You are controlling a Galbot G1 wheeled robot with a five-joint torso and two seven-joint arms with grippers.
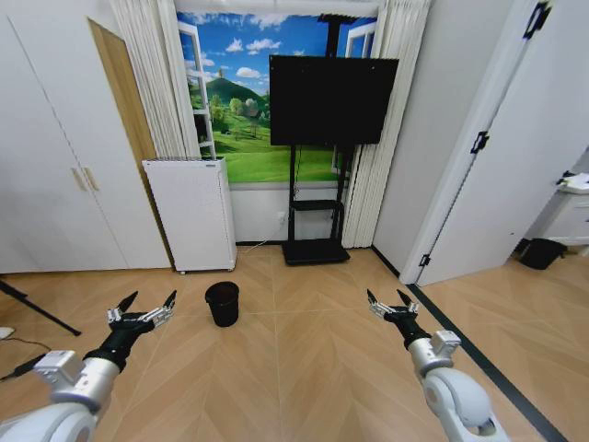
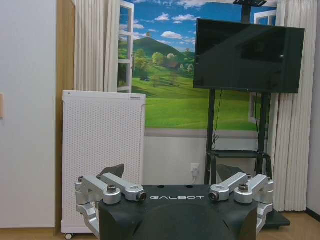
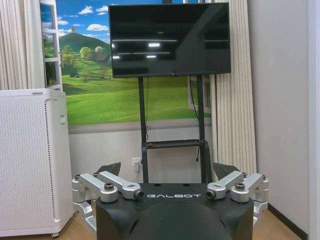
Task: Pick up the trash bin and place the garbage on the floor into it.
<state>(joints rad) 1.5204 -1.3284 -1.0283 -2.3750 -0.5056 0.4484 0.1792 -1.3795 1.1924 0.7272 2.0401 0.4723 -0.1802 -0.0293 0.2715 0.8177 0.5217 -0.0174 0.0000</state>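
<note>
The trash bin (image 1: 222, 303), a small black round mesh wastebasket, stands upright on the wooden floor in the head view, a little ahead of me and left of centre. My left gripper (image 1: 147, 301) hovers open just left of the bin, well above its height and apart from it. On the right, my right gripper (image 1: 391, 298) is held open over bare floor, well away from the bin. In the wrist views the left gripper (image 2: 172, 172) and the right gripper (image 3: 167, 170) have spread jaws with nothing between them. The garbage is out of view.
A white perforated cabinet (image 1: 191, 214) stands against the back wall behind the bin. A black TV (image 1: 331, 98) on a stand (image 1: 316, 250) is to its right. A low black basket (image 1: 541, 252) sits at the far right by a doorway. A black pole (image 1: 37, 308) lies at the left.
</note>
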